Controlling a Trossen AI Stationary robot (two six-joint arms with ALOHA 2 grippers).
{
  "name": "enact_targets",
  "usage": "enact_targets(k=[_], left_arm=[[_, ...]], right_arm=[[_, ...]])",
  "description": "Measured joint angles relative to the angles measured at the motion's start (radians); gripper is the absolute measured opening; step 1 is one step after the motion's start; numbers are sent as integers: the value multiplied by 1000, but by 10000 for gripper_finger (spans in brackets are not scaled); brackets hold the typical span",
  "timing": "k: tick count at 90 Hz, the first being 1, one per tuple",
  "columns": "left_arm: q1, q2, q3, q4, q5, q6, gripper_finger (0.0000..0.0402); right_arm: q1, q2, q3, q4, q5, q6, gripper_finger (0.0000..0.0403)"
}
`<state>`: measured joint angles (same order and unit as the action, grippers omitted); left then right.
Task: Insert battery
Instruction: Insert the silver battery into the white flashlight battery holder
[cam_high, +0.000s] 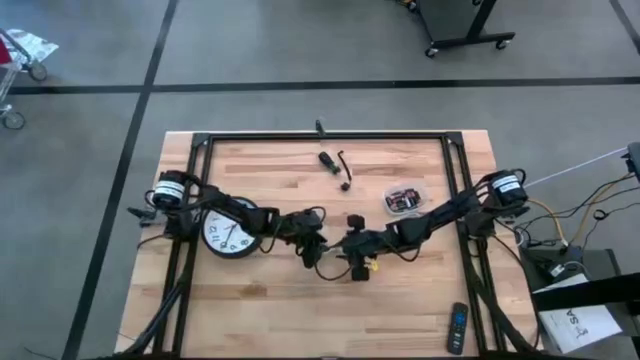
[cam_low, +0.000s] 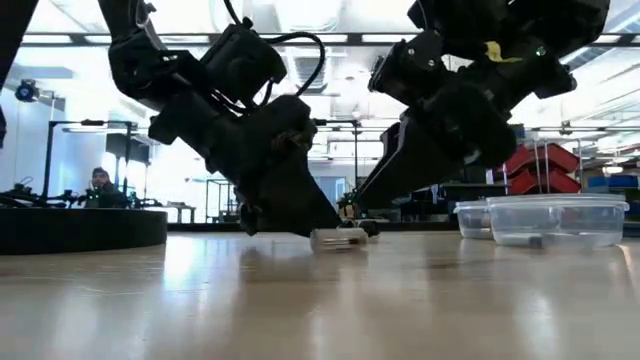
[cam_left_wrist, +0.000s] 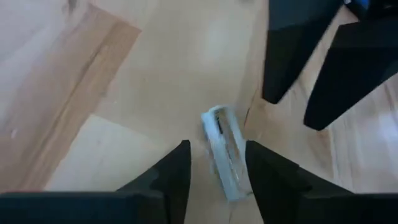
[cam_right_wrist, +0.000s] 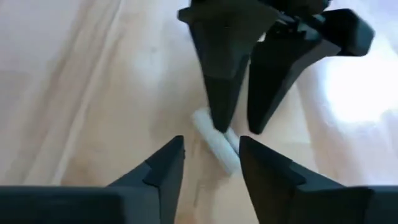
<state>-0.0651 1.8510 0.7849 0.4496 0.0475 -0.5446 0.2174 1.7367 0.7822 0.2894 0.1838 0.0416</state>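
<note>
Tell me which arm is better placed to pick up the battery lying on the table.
Probably the left. The left gripper has open jaws straddling the battery. The right gripper faces it end-on, also open.

Battery (cam_left_wrist: 225, 152): lying on the desk (cam_high: 250, 300), its near end showing between the left gripper (cam_left_wrist: 216, 171) fingers in the left wrist view; markings blurring beyond reading. In the right wrist view, the left gripper's fingertips are covering its middle. In the high view both grippers are masking it entirely. Clock (cam_high: 228, 234): the left arm is overlapping its rim; numerals too small to read. Container (cam_high: 404, 200): contents showing only as dark specks, kind not telling. Remote (cam_high: 456, 328): buttons too small to make out. Person (cam_low: 100, 182) in the low view: sitting far off, blurring, lower body hiding behind equipment.
</note>
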Motion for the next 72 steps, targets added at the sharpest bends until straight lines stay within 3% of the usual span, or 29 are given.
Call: enact_targets(k=[36,51,58,72], left_arm=[[9,-31,0,-4,12,71,164],[-42,-81,-4,-40,10,76,156],[-93,-97,-8,-77,-63,82,152],[-196,-103,-10,-184,-319,49,149]], right_arm=[[-9,-4,0,-5,-4,-12,146],[-8,-90,18,-163,-4,32,133],[-2,-139,27,-237,-3,46,127],[6,-204,27,-271,-4,52,116]])
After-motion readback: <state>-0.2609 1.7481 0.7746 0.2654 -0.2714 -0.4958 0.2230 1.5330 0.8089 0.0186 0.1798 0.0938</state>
